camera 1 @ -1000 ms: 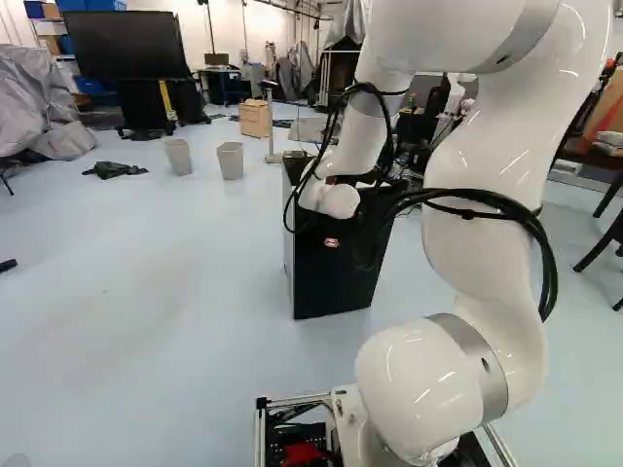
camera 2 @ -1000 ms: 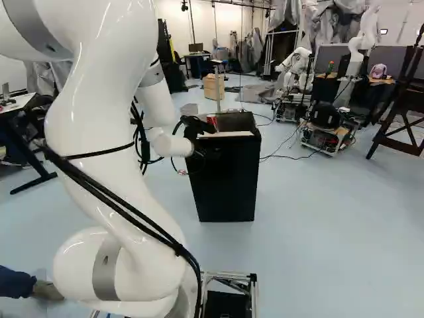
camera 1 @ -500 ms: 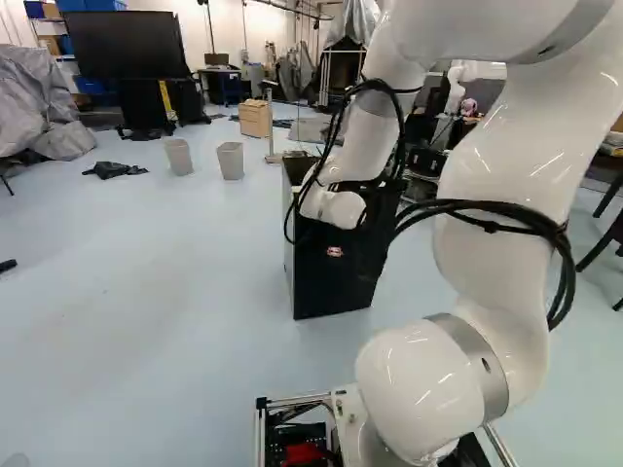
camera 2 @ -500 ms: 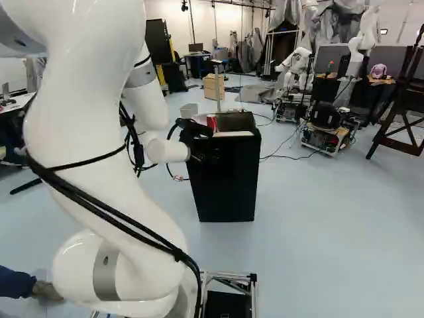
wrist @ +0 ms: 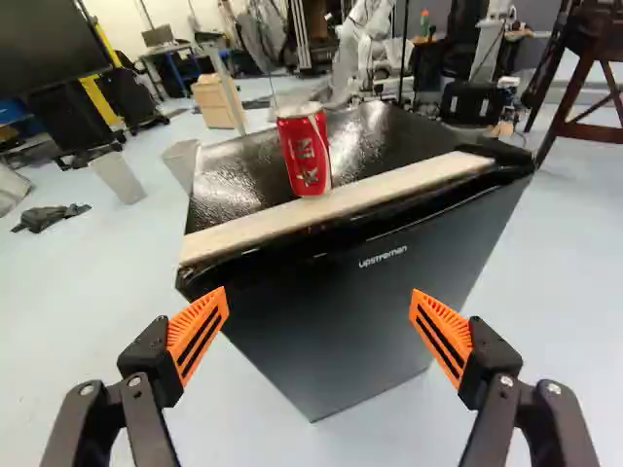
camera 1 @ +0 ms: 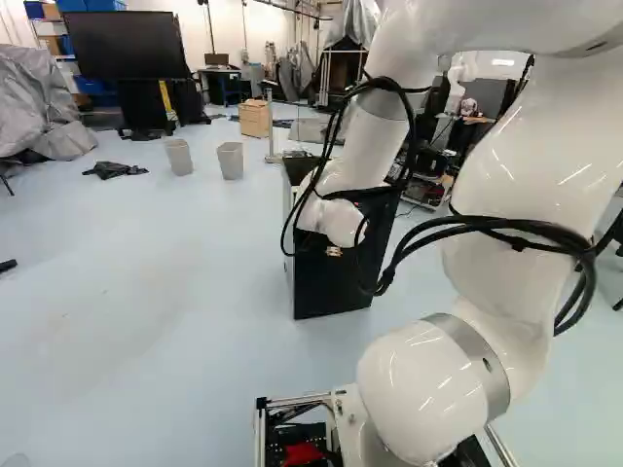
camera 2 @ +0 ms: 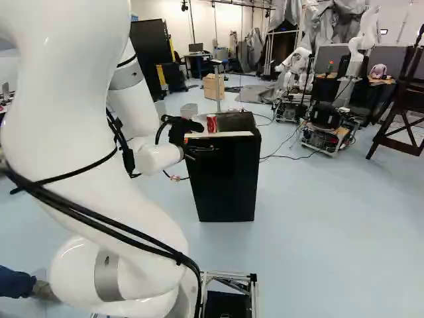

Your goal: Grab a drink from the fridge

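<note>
The black fridge [camera 1: 331, 282] stands ahead of the arm, its door shut. On top, at a pale strip along the front edge, a red drink can [camera 2: 211, 123] stands upright. In the right base view my black gripper [camera 2: 204, 151] is at the fridge's upper front, a little lower than the can. Seen from the wrist, the gripper [wrist: 319, 326] is open wide, nothing between its orange pads. The fridge door [wrist: 341, 292] lies ahead of the fingers, and the can [wrist: 305, 151] stands beyond the gap between them. The fridge's inside is hidden.
Two grey bins [camera 1: 231, 161] and a wooden drawer unit [camera 2: 213, 86] stand behind the fridge. Another robot [camera 2: 296, 76] is farther back, near a wheeled base with a black case [camera 2: 324, 116]. A dark wooden stand [camera 2: 404, 109] is at the right of the right base view.
The arm has shifted, with the gripper moving up and aside at the fridge's front in the right base view, so more of the can shows there. The base, fridge and can have stayed put.
</note>
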